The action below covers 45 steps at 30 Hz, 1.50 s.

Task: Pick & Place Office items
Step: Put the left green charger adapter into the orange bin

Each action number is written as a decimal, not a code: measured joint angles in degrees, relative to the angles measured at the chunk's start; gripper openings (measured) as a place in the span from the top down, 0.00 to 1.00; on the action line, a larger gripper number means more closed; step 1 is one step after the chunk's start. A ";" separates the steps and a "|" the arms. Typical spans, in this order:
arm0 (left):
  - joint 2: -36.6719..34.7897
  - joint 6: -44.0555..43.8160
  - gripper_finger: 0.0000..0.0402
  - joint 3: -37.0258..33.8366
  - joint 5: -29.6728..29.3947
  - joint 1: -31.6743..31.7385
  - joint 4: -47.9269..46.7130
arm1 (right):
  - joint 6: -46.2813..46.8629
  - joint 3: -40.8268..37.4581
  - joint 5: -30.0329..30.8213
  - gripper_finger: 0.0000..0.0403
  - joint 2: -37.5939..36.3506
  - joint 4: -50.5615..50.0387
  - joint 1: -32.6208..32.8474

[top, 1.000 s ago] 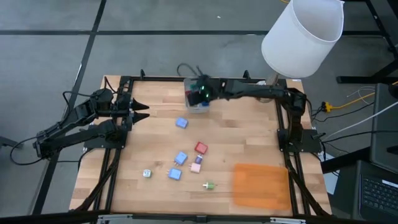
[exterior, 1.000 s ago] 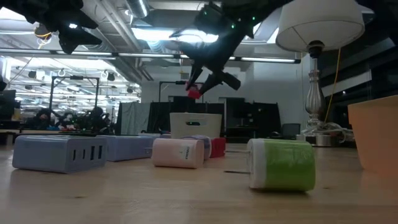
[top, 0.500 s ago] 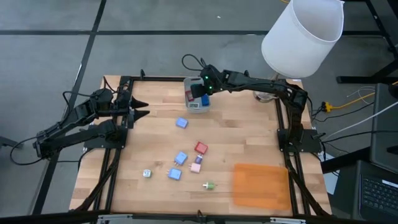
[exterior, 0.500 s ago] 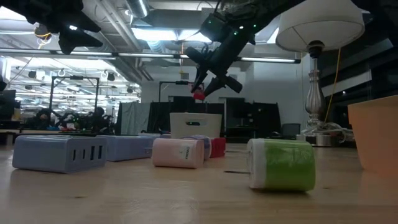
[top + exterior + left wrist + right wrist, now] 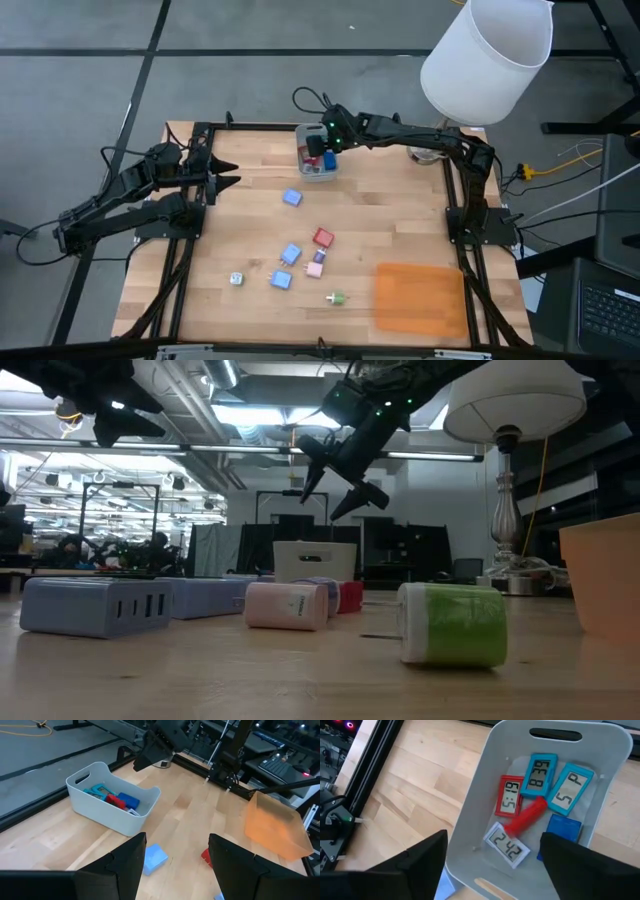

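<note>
R gripper (image 5: 318, 152) hovers over the grey bin (image 5: 303, 172) at far centre of the table, fingers spread w/ nothing between them; a red stick piece (image 5: 526, 817) lies in the bin below, on top of the others. L gripper (image 5: 228, 178) waits at the far-left edge, fingers spread too. Bin contents per R wrist view: small display-faced blocks in red (image 5: 508, 797), teal (image 5: 541, 774), a second teal (image 5: 569, 789) and white (image 5: 506, 845), plus a plain blue block (image 5: 558, 829). Loose office items on the wood mid-table: blue block (image 5: 292, 198) just near of the bin, then a cluster nearer w/ red (image 5: 323, 238), blue (image 5: 291, 254), pink (image 5: 314, 269), another blue (image 5: 281, 280), green (image 5: 337, 298), and a pale one (image 5: 236, 279) off to the left. Orange mat (image 5: 420, 298) near right, bare. Handling, my guess: pieces are rigid plastic, v. light, smooth so prob. a bit slippery; best pinched across two flat opposite sides, mid-body. The green one looks rounded in the low view (image 5: 452, 624), may roll.
</note>
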 joint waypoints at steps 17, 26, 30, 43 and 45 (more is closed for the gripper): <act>14.49 5.65 0.47 0.45 3.49 -3.38 4.45 | 9.11 0.02 -19.98 0.37 -0.09 51.26 6.49; 24.52 9.41 0.47 0.50 1.85 -10.54 9.32 | 8.32 0.09 -23.36 0.37 -6.02 71.41 12.80; 27.43 6.69 0.47 0.55 1.01 -12.45 14.76 | 3.36 0.05 -28.43 0.37 -9.75 67.38 14.15; 30.60 0.88 0.47 1.08 -0.96 -18.33 19.90 | -14.54 0.04 -27.40 0.39 -22.35 45.06 21.43; 30.65 0.91 0.47 2.57 -2.85 -19.76 18.21 | -15.52 0.04 -25.63 0.41 -23.33 40.98 22.62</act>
